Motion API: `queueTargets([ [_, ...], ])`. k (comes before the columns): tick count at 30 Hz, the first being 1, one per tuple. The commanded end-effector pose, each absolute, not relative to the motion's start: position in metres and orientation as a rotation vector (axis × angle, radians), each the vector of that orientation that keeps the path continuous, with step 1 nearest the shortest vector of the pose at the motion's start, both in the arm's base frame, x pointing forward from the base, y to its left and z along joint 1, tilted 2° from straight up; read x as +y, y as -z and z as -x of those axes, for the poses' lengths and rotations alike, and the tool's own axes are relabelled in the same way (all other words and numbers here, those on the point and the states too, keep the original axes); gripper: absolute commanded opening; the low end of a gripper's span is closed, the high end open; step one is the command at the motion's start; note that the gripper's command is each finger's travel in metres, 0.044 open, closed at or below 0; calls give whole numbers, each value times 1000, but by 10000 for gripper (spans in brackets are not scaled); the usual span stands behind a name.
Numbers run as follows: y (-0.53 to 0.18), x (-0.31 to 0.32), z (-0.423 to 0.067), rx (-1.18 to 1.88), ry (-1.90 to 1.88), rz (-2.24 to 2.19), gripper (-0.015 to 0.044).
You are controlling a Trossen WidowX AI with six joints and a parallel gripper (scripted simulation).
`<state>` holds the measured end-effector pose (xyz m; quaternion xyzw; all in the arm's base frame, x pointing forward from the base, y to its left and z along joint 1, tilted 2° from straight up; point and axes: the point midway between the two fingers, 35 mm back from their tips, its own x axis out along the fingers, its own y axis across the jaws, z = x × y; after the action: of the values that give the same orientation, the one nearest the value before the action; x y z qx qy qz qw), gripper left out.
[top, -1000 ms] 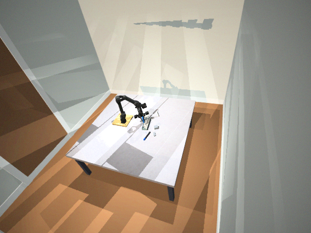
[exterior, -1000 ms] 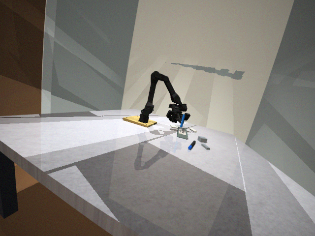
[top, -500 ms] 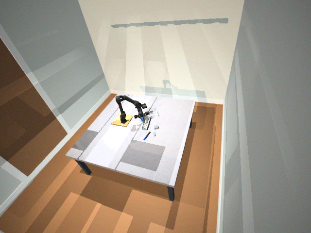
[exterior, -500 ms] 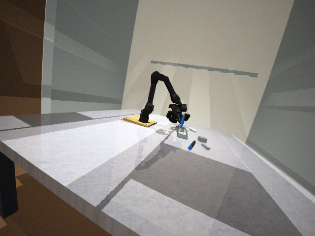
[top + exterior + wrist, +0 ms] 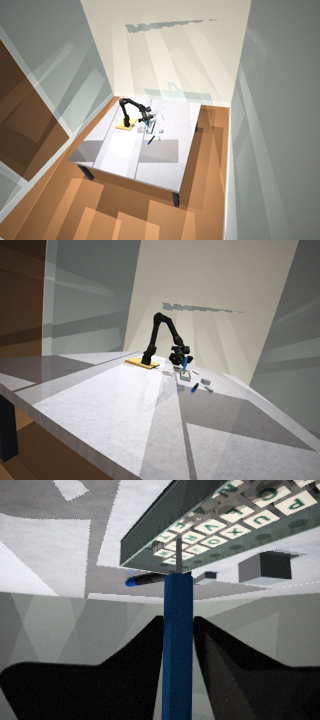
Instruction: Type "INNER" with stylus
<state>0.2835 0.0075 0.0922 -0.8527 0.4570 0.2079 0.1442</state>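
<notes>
over the keyboard (image 5: 185, 375), near the middle of the table (image 5: 165, 170), the gripper (image 5: 178, 630) was clamped on the blue stylus (image 5: 177, 645), whose thin grey tip (image 5: 178, 555) met the near rows of keys. which key it touched could not be read. risk, as judged: the tip sat close to the keyboard's edge, so a slanted push might slide it between keys, hit a neighbour, or twist the stylus in the grip. the wrist view showed key letters and the tip; the exterior view instead showed the stylus leaning, plus a loose blue pen (image 5: 194, 387) and grey block (image 5: 205, 381) beside the keyboard.
</notes>
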Motion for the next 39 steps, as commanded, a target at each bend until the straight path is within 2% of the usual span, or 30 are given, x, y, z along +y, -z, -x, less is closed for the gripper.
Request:
queueTargets([
  [1,-90,7,-282,1321,-609,2461,81],
  [39,-80,7,-283,1321,-609,2461,81],
])
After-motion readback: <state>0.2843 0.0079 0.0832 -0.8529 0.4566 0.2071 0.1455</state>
